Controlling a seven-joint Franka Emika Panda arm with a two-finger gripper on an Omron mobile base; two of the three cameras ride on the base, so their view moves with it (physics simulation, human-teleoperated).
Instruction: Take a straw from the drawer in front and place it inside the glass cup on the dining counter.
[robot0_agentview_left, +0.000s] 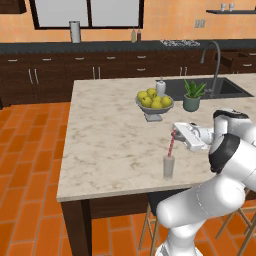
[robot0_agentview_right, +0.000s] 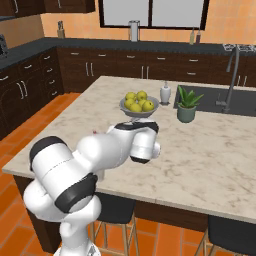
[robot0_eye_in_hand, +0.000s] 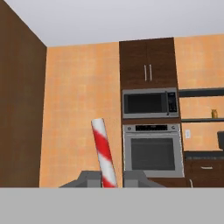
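The red-and-white striped straw (robot0_agentview_left: 171, 146) stands tilted with its lower end inside the clear glass cup (robot0_agentview_left: 168, 167), near the front edge of the cream marbled dining counter (robot0_agentview_left: 110, 135). My gripper (robot0_agentview_left: 175, 132) is shut on the straw's upper end, reaching in from the right, above the cup. In the hand view the straw (robot0_eye_in_hand: 104, 153) rises between the two finger tips of the gripper (robot0_eye_in_hand: 110, 178). In the right base view my own arm hides the cup. A dark brown drawer (robot0_agentview_left: 239, 60) stands pulled out at the back right cabinets.
On the dining counter (robot0_agentview_right: 210, 160) behind the cup are a bowl of yellow-green apples (robot0_agentview_left: 154, 102) (robot0_agentview_right: 139, 104), a small white bottle (robot0_agentview_left: 160, 86), a potted plant (robot0_agentview_left: 192, 97) (robot0_agentview_right: 186, 107) and a sink with a tall faucet (robot0_agentview_left: 216, 65). Stools (robot0_agentview_right: 115, 210) stand under the counter's front edge.
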